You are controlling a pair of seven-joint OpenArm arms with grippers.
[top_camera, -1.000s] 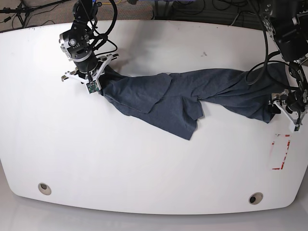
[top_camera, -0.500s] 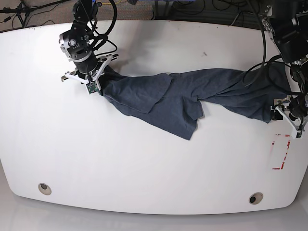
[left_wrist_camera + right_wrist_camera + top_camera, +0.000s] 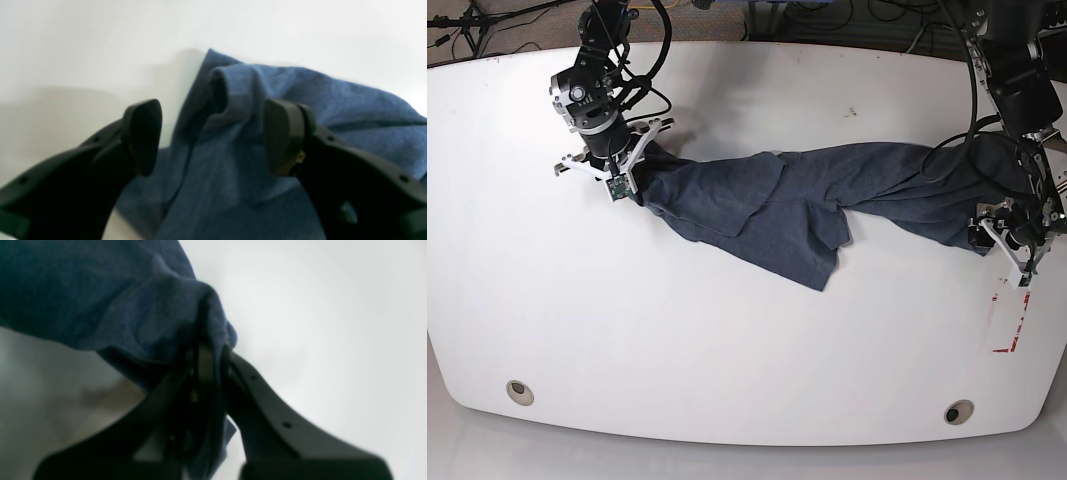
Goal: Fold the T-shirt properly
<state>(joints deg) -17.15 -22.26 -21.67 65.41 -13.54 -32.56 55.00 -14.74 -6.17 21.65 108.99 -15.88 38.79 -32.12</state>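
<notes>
Base view, navy T-shirt [image 3: 807, 205] stretched (rumpled), right gripper [image 3: 632, 170] pinching one end, left gripper [image 3: 999, 238] seemingly spread.

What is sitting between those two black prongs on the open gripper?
In the left wrist view, a raised fold of the T-shirt lies between the open left gripper prongs.

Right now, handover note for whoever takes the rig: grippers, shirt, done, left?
Right gripper: shut on one end of the T-shirt, at the base view's left.
Left gripper: open, jaws either side of a raised fold at the shirt's other end, not gripping it.
T-shirt: strung out in a bunched, twisted band across the white table, one flap spilling toward the front edge.
Done: one end secured. No fold made.
Left: close on the free end, probably spread the shirt flat, then fold.
</notes>
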